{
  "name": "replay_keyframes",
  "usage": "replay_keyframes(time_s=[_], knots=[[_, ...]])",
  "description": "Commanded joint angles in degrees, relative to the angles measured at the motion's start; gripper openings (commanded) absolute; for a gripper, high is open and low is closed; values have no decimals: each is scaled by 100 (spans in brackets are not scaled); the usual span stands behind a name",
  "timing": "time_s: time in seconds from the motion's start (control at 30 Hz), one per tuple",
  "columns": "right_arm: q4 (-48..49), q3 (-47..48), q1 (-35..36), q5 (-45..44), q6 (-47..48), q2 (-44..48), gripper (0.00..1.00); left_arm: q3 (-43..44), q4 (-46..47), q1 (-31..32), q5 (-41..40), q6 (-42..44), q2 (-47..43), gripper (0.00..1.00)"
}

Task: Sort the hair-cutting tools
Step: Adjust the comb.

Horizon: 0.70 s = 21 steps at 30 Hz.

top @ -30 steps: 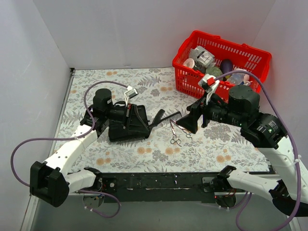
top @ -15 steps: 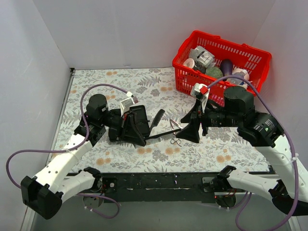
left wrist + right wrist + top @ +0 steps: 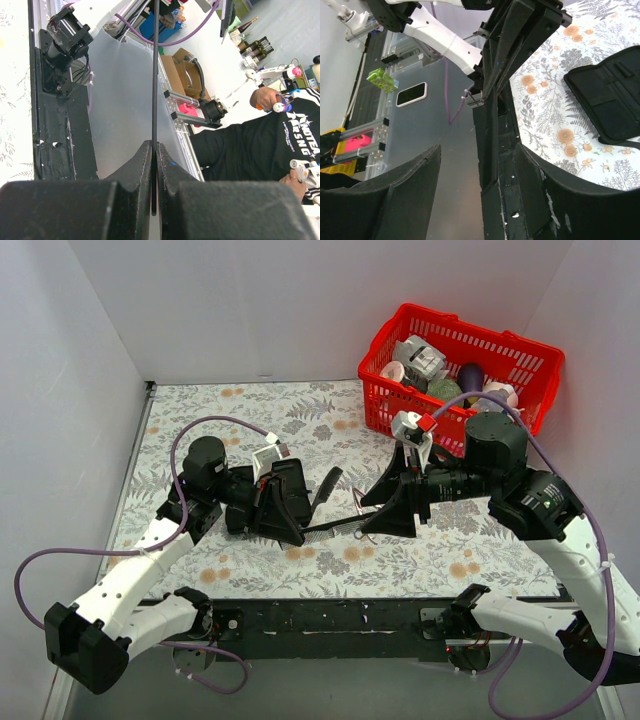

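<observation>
My left gripper (image 3: 288, 508) is shut on the long thin black comb (image 3: 335, 526). The comb sticks out to the right, high above the mat. In the left wrist view the comb (image 3: 155, 75) shows edge-on, pinched between the fingertips (image 3: 172, 165). My right gripper (image 3: 388, 508) is open and empty, with the comb's free end between its jaws. In the right wrist view its jaws stand wide apart (image 3: 480, 200). The silver scissors (image 3: 366, 536) lie on the mat, mostly hidden under the right gripper.
The flat black case (image 3: 285, 485) lies open under the left gripper; it also shows in the right wrist view (image 3: 610, 100). A black strip (image 3: 325, 485) lies beside it. A red basket (image 3: 385, 410) of bottles and egg-shaped items stands at the back right.
The left arm has drawn back and turned its gripper, and the comb now sticks out from it toward the right gripper. The right gripper has shifted left over the scissors.
</observation>
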<state>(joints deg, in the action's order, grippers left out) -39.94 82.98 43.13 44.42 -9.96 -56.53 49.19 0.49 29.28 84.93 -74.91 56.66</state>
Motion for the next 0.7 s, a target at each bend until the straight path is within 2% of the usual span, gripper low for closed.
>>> replay_keyframes(time_s=[0.0,0.27,0.43,0.6,0.67], knots=[[172,-18,2,322,-121,2,68,20,83,25,393,100,-50,0],[-163,-107,2,-48,-33,-42,66,143,56,25,349,65,-68,0],[-356,-80,2,-30,29,-147,57,231,4,17,244,108,29,0],[-365,-124,2,31,3,-183,52,302,-14,17,226,196,134,0],[-330,-150,2,84,-33,-191,46,328,-14,25,191,214,143,0]])
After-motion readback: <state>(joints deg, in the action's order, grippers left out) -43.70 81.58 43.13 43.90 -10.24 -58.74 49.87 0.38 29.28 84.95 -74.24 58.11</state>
